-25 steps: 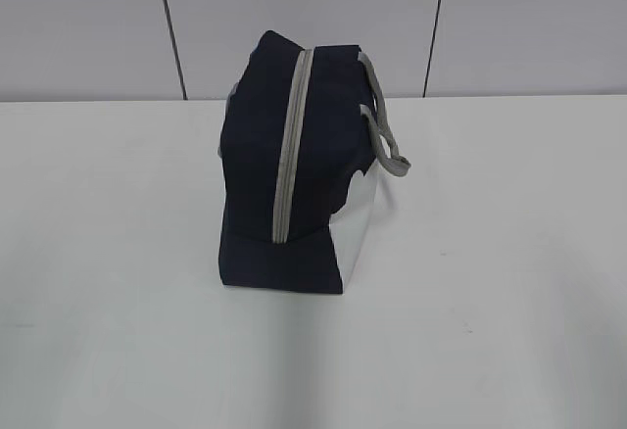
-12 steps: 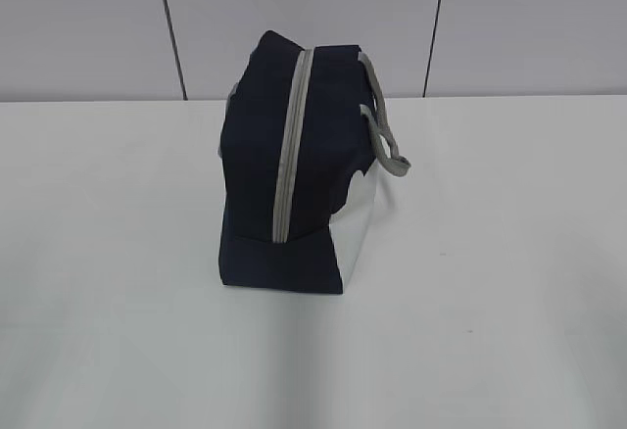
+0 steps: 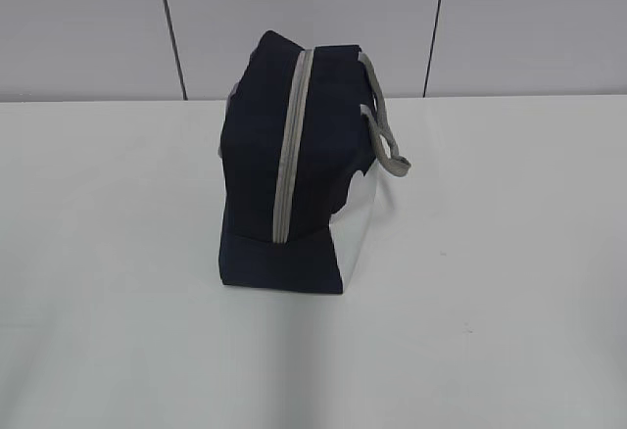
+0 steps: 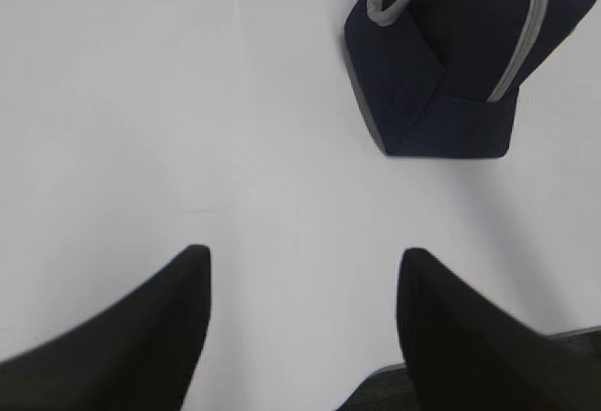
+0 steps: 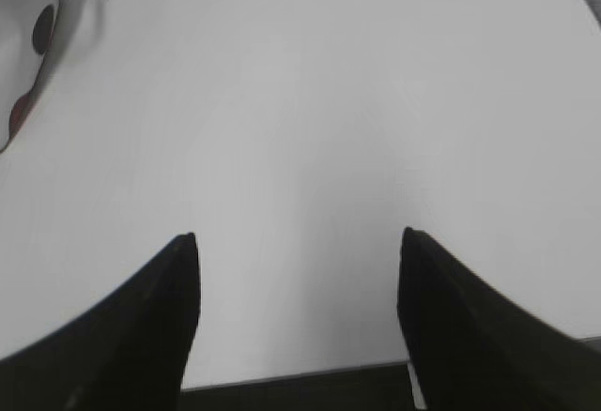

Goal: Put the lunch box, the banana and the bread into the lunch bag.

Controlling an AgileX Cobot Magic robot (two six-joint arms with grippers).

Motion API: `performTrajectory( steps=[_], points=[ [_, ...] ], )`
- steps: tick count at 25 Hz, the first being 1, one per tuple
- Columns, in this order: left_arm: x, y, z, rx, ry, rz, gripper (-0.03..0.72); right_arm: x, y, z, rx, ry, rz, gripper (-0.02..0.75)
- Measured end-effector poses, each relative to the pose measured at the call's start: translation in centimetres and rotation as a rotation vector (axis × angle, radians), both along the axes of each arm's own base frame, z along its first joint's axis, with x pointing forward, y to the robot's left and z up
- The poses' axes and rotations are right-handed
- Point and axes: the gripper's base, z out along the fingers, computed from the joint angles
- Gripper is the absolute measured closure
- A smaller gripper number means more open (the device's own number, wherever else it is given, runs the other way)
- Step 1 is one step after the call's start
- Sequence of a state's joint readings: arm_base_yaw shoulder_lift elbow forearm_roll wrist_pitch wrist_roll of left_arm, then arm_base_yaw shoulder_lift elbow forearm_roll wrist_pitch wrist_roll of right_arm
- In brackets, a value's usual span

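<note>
The navy lunch bag [image 3: 294, 174] stands upright at the centre of the white tabletop [image 3: 509, 253], its grey zipper [image 3: 291, 145] shut and facing the exterior camera, grey strap handles [image 3: 384, 135] drooping toward three o'clock. In the left wrist view the left hand [image 4: 302, 270] hovers over bare tabletop, jaws spread and empty, the bag at one o'clock. The right hand [image 5: 299, 242] is likewise spread and empty, the bag's white spotted panel [image 5: 23, 45] at ten o'clock.
</note>
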State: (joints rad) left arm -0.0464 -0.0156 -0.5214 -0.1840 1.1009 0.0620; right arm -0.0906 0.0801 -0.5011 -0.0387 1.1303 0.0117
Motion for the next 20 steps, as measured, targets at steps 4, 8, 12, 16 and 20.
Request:
performTrajectory(
  steps=[4,8,12,16,20],
  points=[
    [0.0,0.0,0.0,0.000,0.000,0.000,0.254,-1.3,0.2,-0.1,-0.007,-0.081,-0.042,0.248],
    [0.0,0.0,0.0,0.000,0.001,0.001,0.254,-1.5,0.2,-0.1,-0.010,-0.088,-0.047,0.248],
    [0.0,0.0,0.0,0.000,0.000,0.004,0.259,-1.5,0.1,-0.1,-0.012,-0.087,-0.048,0.248],
    [0.0,0.0,0.0,0.000,0.000,0.004,0.265,-1.5,0.2,-0.1,-0.012,-0.089,-0.048,0.248],
    [0.0,0.0,0.0,0.000,0.000,0.004,0.267,-1.5,0.2,-0.1,-0.012,-0.089,-0.048,0.248]
  ],
)
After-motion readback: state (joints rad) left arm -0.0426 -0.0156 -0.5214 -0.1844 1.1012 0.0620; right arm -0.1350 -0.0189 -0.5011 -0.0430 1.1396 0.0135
